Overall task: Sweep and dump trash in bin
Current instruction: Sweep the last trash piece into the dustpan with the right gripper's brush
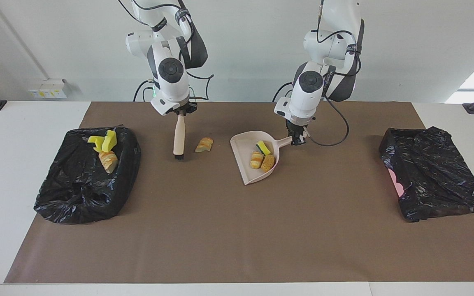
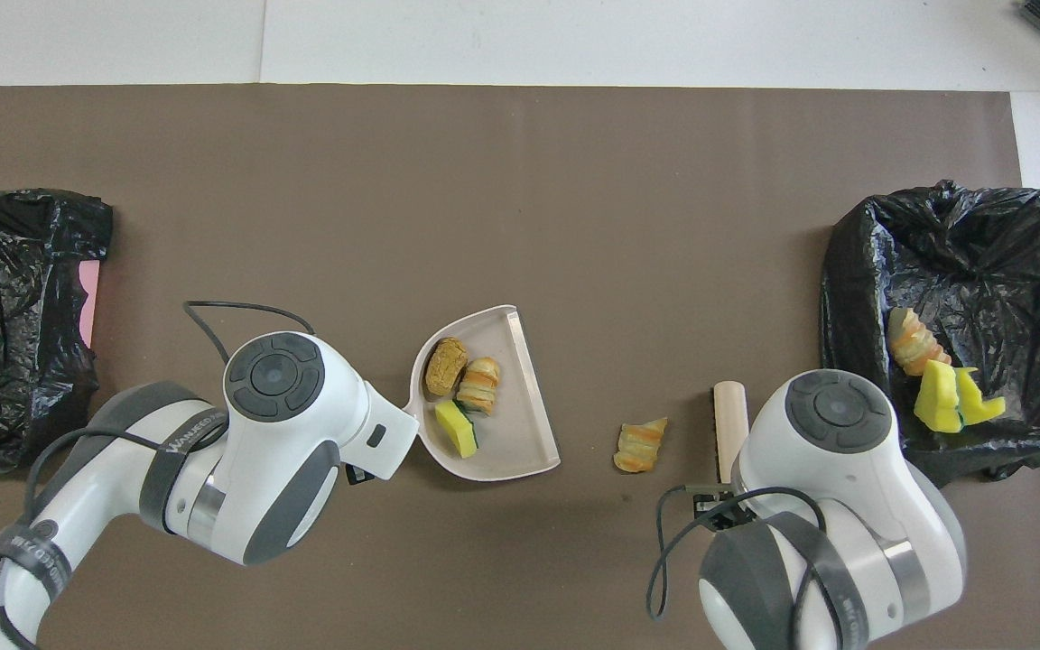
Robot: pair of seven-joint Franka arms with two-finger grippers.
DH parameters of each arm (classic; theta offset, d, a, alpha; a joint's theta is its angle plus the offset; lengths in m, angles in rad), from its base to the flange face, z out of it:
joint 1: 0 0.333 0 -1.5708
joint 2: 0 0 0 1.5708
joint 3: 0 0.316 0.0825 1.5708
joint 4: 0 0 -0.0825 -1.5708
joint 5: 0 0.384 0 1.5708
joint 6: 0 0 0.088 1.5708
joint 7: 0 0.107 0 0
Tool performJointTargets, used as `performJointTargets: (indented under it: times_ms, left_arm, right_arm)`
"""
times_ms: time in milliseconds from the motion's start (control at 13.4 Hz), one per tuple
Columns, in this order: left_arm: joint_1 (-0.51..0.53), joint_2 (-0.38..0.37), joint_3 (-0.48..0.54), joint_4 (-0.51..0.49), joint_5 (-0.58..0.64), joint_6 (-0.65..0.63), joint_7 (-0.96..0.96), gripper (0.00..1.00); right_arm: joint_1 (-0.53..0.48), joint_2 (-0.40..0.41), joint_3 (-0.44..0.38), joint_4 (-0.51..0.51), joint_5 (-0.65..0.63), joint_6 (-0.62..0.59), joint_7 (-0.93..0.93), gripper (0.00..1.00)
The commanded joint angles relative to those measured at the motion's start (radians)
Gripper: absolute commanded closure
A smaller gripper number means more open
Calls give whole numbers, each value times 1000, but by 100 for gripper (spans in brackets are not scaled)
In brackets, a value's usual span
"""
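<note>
Right gripper [image 1: 180, 112] is clamping the top of the brush [image 1: 178, 138], bristles hanging just beside the one loose bread chunk [image 1: 204, 144] on the brown mat [image 1: 237, 230], while the left gripper [image 1: 296, 137] is pinching the dustpan [image 1: 248, 172] handle. Progress is standing at roughly midway — three pieces are lying in the dustpan, more are sitting in the black-lined bin [image 1: 76, 193] at the right arm's end. Remaining, in my judgement: sweeping in that chunk and dumping the pan — the second bin [image 1: 434, 176] is showing no trash.
</note>
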Motion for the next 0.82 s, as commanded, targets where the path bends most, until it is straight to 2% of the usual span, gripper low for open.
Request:
performJointTargets:
  times_ms: [0,149,298,521,745]
  left_arm:
    - [-6,-14,8,-21,-11,-6,14,100]
    - [-6,-14,8,-21,-11,-6,14,100]
    - [-6,-14,8,-21,-11,-7,14,100]
    - [-6,-16,6,-21,-11,-9,14,100]
    - [-4,-16,8,-23,-11,-9,12,100]
  right_arm:
    - [71,-66,10,-123,3,95,163,100]
    - [163,-21,10,-120,54,193,283,100]
    - [243,29,10,-103,73,287,291,100]
    - [256,138,18,60,64,290,267,100]
    - [318,216,25,157,76,292,142,100]
